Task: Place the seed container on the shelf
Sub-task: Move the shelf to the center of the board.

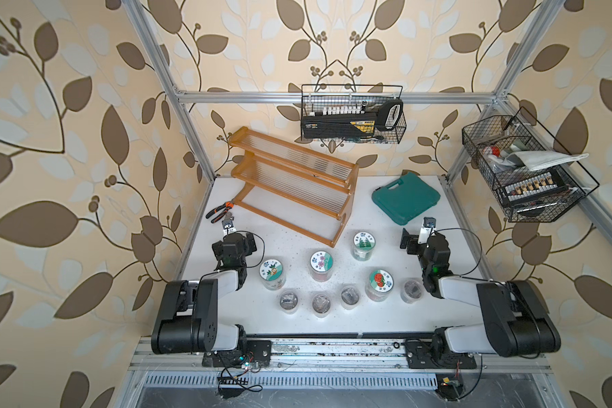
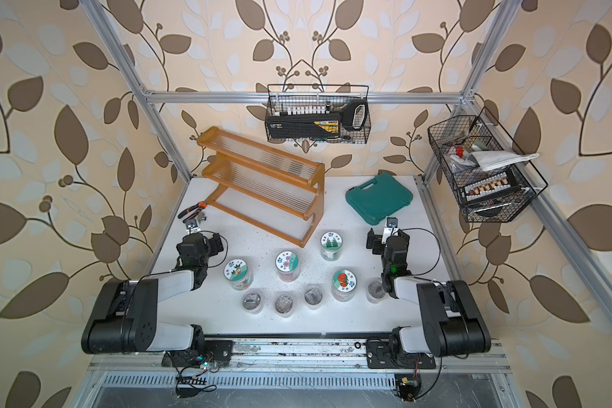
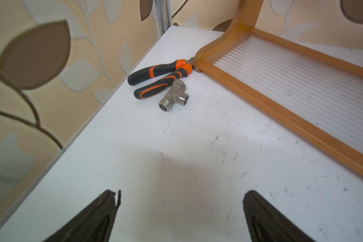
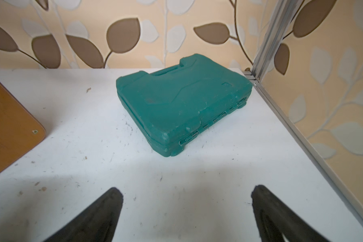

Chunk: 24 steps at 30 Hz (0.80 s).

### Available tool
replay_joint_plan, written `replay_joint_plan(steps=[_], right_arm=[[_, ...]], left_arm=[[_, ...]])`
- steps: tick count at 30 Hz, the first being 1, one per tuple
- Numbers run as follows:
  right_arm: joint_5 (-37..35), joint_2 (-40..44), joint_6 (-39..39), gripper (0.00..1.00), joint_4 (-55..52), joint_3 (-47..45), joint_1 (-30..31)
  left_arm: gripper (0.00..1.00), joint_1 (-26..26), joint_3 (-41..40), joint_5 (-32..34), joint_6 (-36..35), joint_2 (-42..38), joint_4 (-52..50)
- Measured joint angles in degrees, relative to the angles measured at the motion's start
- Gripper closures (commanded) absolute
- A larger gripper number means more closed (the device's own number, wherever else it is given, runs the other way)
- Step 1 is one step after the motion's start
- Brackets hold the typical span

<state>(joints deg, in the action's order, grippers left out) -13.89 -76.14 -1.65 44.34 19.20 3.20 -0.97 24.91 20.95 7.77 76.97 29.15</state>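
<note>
I see both sets of jaws spread wide and empty. My left jaws hang over the desk [image 1: 333, 319] near the pliers [image 3: 161, 77], and my right jaws face the green case [image 4: 182, 102]. The shelf [image 1: 347, 212] stands angled at the desk's back left. Four seed containers [image 1: 321, 265] with picture lids stand upright on the desk in front of it, none touching it. I cannot tell which one is meant.
</note>
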Motion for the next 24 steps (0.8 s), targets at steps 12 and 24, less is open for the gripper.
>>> replay_joint_plan(steps=[12,24], right_arm=[[7.82,18.18,-22.58,0.01,-49.03,29.00,1.29],[4.68,2.08,-26.71,0.01,-72.94,57.96,30.67]], left_arm=[[0.02,-1.73,27.10,-0.57,20.87,-18.95,-45.03],[0.02,-1.75,35.60,-24.00,25.16,-28.94,-67.82]])
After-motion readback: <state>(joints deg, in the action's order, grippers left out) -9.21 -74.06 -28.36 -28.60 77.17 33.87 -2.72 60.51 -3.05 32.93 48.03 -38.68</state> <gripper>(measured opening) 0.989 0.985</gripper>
